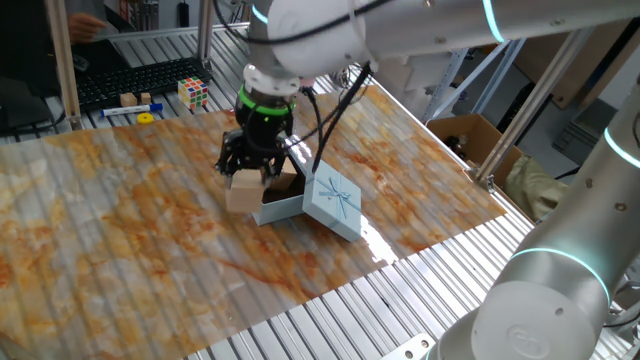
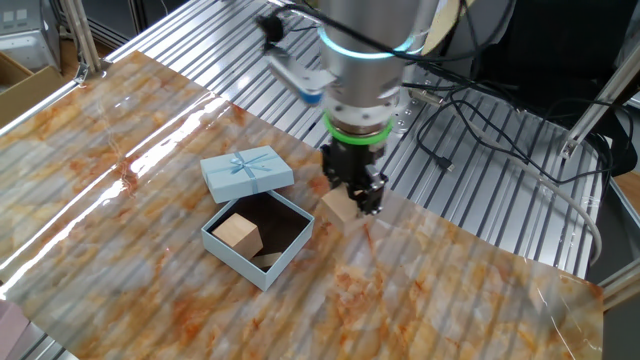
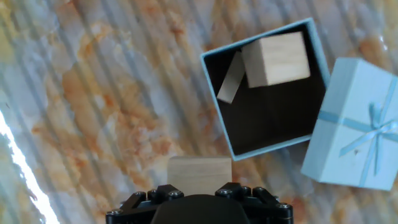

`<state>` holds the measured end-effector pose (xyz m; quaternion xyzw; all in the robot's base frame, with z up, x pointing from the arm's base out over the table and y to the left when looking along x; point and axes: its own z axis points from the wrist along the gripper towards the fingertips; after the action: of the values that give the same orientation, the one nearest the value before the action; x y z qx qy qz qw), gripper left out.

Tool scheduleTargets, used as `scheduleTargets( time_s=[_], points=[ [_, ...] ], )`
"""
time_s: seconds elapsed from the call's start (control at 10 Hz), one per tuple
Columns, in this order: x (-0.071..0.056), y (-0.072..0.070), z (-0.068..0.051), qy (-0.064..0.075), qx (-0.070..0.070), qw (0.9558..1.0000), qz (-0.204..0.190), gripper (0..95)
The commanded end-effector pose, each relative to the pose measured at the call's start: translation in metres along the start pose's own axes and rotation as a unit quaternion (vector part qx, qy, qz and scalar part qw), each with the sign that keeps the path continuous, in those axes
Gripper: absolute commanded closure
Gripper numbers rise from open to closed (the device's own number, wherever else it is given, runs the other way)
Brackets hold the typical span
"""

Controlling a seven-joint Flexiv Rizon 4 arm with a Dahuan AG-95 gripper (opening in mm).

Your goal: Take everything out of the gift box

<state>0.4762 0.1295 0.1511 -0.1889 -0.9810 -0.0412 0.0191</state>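
Observation:
The pale-blue gift box stands open on the marbled table, its dark inside showing. In it are one tan wooden block and a thin tan piece leaning beside the block. The box lid, with its bow drawing, lies against the box. My gripper is just outside the box, well above the table, shut on another wooden block. In the hand view that block shows just ahead of the gripper. From the first fixed view, the gripper and its block stand left of the box.
A Rubik's cube, a small wooden block and a yellow piece lie at the table's far edge. A brown carton sits off the right side. A metal post stands at the far left.

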Motion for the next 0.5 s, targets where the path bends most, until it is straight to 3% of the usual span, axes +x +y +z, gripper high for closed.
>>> scheduleTargets(
  time_s=[0.1, 0.5],
  points=[
    [0.006, 0.006, 0.005, 0.000, 0.001, 0.9999, -0.016, 95.0],
    [0.017, 0.010, 0.025, 0.001, 0.006, 0.9987, -0.050, 95.0]
  ],
)
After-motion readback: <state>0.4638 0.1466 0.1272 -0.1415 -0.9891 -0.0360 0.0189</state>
